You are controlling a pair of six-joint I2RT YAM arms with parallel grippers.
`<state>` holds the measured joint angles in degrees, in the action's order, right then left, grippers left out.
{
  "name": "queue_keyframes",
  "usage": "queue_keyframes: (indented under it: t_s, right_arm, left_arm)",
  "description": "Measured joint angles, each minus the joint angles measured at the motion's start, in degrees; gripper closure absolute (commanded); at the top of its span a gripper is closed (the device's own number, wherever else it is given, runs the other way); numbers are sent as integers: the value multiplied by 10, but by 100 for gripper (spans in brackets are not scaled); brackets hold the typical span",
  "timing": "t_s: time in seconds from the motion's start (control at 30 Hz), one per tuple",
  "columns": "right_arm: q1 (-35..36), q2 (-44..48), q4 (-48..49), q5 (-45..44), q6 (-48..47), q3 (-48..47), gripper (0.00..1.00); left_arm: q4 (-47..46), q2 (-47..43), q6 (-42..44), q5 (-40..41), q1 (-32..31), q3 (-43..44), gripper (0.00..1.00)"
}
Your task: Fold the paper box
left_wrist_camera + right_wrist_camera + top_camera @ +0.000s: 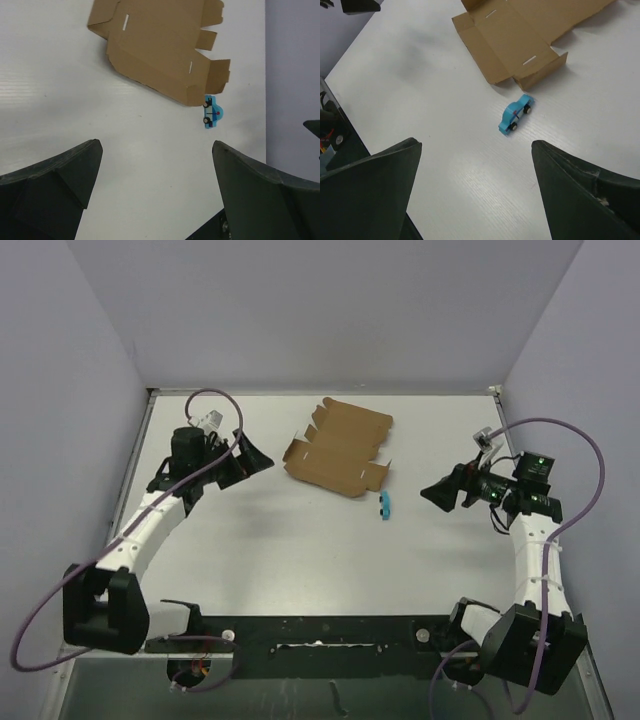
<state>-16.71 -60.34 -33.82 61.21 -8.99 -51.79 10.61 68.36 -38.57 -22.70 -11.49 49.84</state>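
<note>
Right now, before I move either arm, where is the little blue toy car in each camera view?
Top external: the blue toy car sits right of centre, just off the near right corner of the paper box.
Left wrist: upper right, just below the box's corner flap.
Right wrist: about the centre, below the box's nearest corner.
Shared landmark: the brown box corner next to the car, seen in all three views.

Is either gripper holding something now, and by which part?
Nothing is held. The left gripper and the right gripper are both open, apart from the paper box.
</note>
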Motion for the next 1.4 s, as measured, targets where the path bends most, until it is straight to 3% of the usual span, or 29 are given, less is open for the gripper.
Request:
queue_keyframes:
  t_s: [0.2, 0.47, 0.6, 0.8, 1.07, 1.23, 1.3, 1.4]
  right_arm:
    - [-47, -11, 46, 47, -10, 47, 2]
    - [-47, -12, 56, 57, -36, 47, 2]
    - [-47, -23, 55, 54, -45, 44, 2]
    - [-47, -62, 51, 51, -57, 30, 2]
    - [-47, -66, 44, 48, -61, 29, 2]
    - [-47, -66, 42, 48, -61, 29, 2]
    - [-47, -66, 42, 48, -62, 29, 2]
    - [-47, -66, 41, 48, -63, 29, 2]
  left_arm:
    - [16, 182, 34, -20, 25, 115, 14]
    - [137, 406, 140, 24, -12, 413, 18]
    - [216, 493, 197, 94, -41, 531, 17]
    - [293, 564, 277, 233, -119, 627, 19]
    - [345, 652, 335, 338, -164, 720, 32]
    - [371, 698, 346, 361, -156, 768, 49]
    - [376, 711, 347, 365, -154, 779, 69]
    - [381, 722, 347, 368, -153, 784, 89]
